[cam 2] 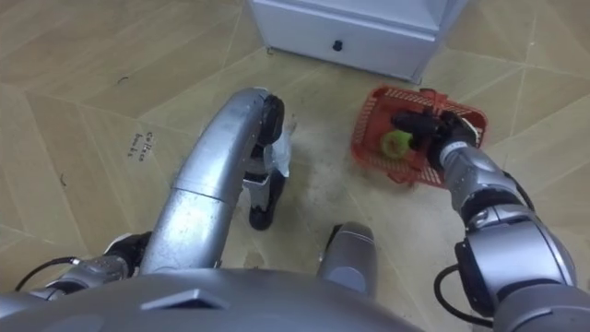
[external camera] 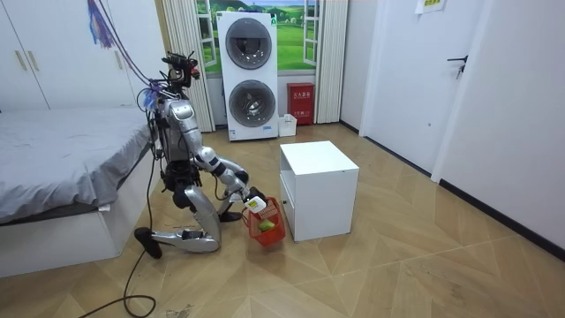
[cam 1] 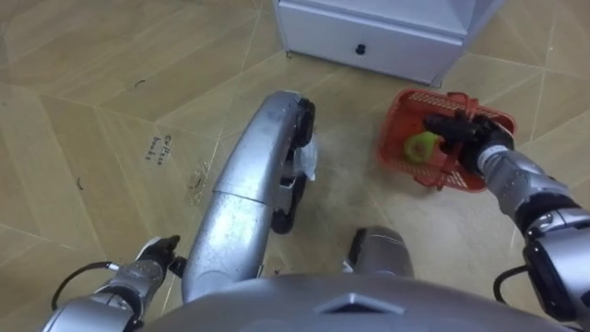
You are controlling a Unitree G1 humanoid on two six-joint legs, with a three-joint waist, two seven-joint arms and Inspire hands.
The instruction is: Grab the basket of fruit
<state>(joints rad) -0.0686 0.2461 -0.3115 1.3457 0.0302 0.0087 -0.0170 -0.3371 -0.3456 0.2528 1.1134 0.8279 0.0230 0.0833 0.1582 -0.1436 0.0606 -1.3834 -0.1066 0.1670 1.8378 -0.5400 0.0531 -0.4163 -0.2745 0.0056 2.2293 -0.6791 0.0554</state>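
Left eye view — right hand point(cam 1: 466, 134) clasps the fruit basket point(cam 1: 396, 124).

Red plastic openwork basket point(cam 1: 398, 134), smooth, faintly glossy wood-grain floor point(cam 1: 83, 88), matt white painted cabinet point(cam 1: 396, 32)

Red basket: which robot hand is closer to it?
Right. The right robot hand grips the red basket by its handle; the left robot hand hangs low by the robot's side, well away.
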